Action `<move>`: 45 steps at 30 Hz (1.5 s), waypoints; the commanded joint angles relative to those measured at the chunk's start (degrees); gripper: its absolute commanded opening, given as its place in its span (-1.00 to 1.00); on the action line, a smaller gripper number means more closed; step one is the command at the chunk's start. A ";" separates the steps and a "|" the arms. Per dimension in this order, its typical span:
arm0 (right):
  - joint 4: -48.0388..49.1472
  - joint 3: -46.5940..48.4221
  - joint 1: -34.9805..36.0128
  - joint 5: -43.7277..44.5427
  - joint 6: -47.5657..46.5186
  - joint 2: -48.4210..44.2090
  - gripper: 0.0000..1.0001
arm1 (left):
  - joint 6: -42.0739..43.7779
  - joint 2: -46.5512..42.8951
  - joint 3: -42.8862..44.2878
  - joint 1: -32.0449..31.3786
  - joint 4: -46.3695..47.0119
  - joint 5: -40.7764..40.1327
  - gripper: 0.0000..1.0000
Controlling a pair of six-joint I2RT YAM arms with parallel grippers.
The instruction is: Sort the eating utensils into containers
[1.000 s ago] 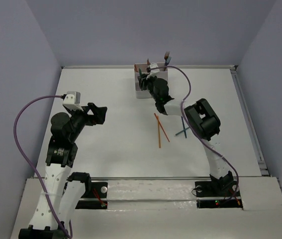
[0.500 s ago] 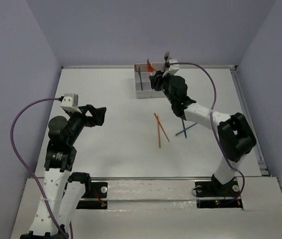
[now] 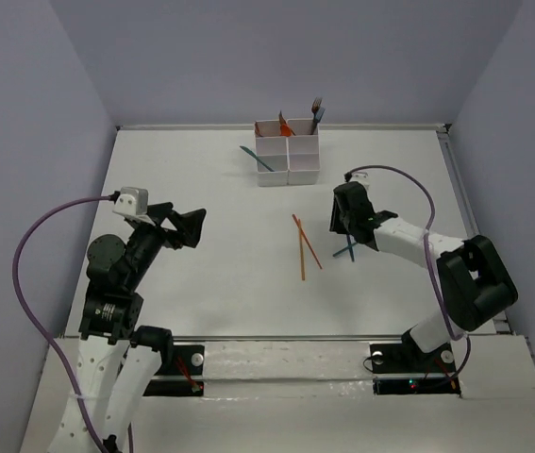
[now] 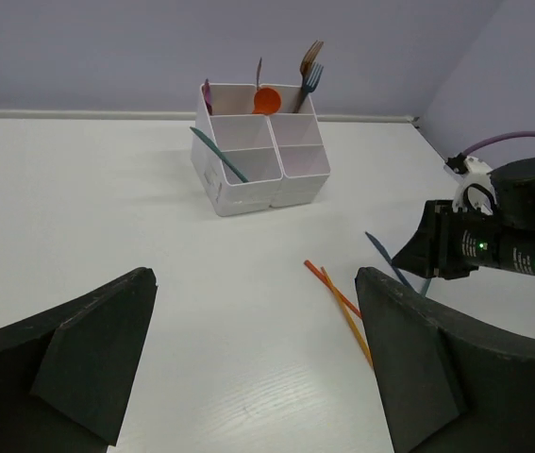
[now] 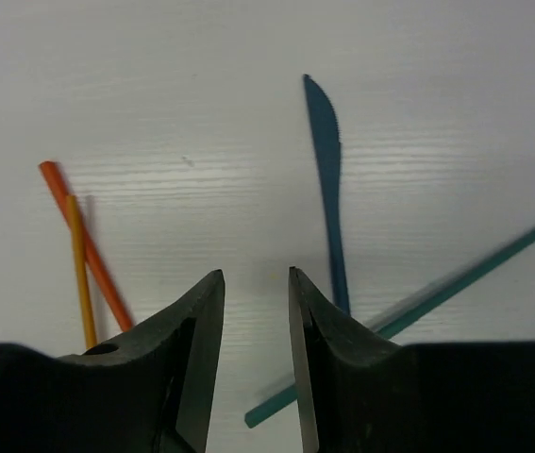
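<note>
The white containers [image 3: 288, 162] stand at the back centre. They hold a fork [image 3: 316, 109], an orange spoon [image 3: 284, 125] and a teal knife [image 3: 252, 157] that leans out to the left. Two orange sticks [image 3: 303, 243] lie crossed mid-table. A teal knife and a thin teal stick lie crossed right of them. My right gripper [image 3: 341, 223] hovers low over the knife and the teal stick, jaws a little apart and empty; in the right wrist view [image 5: 256, 278] the dark knife [image 5: 328, 179] and the lighter stick [image 5: 437, 293] lie just right of the tips, the orange sticks [image 5: 83, 255] to the left. My left gripper [image 3: 192, 226] is wide open and empty at the left.
In the left wrist view the containers [image 4: 258, 175] are far ahead, the orange sticks [image 4: 342, 302] lie near my right finger [image 4: 418, 368], and the right arm's gripper [image 4: 456, 250] is at the right. A raised rail [image 3: 470, 226] runs along the table's right edge.
My right arm drew back from the containers and came down over the teal knife and stick. A teal knife now leans in the containers' front-left cell. My left arm shifted slightly.
</note>
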 commanded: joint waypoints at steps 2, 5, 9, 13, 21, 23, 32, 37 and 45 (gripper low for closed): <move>-10.56 -1.45 -5.66 1.50 3.63 -3.90 -0.12 | 0.51 -2.04 1.19 -2.13 1.18 -0.83 0.98; -11.35 -1.89 -7.43 2.20 4.60 -4.43 -0.05 | 0.51 -2.48 1.19 -3.44 1.18 -1.00 0.98; -12.06 -1.63 -11.64 1.94 5.74 -3.21 0.07 | 0.60 -2.83 1.19 -4.50 1.00 -1.18 0.98; -11.53 -1.11 -15.94 -0.78 6.97 -0.49 0.14 | 0.68 -3.18 1.27 -5.73 0.83 -1.53 0.98; -11.79 1.18 -17.89 -3.68 6.89 4.52 0.12 | 0.86 -3.27 1.54 -6.78 0.48 -2.23 0.98; -11.53 1.62 -17.89 -4.30 6.97 6.36 0.03 | 0.95 -3.36 1.54 -6.78 0.48 -2.23 0.98; -9.16 0.22 -18.42 -5.70 7.85 7.25 -0.63 | 0.95 -3.18 1.63 -6.78 0.39 -2.58 0.98; -6.52 -1.45 -18.42 -6.85 8.12 3.75 -0.84 | 0.95 -3.09 1.54 -6.78 0.39 -2.76 0.98; -2.92 -0.05 -18.42 -12.12 8.03 -5.57 -0.86 | 1.04 -2.48 1.63 -6.78 0.39 -2.76 0.98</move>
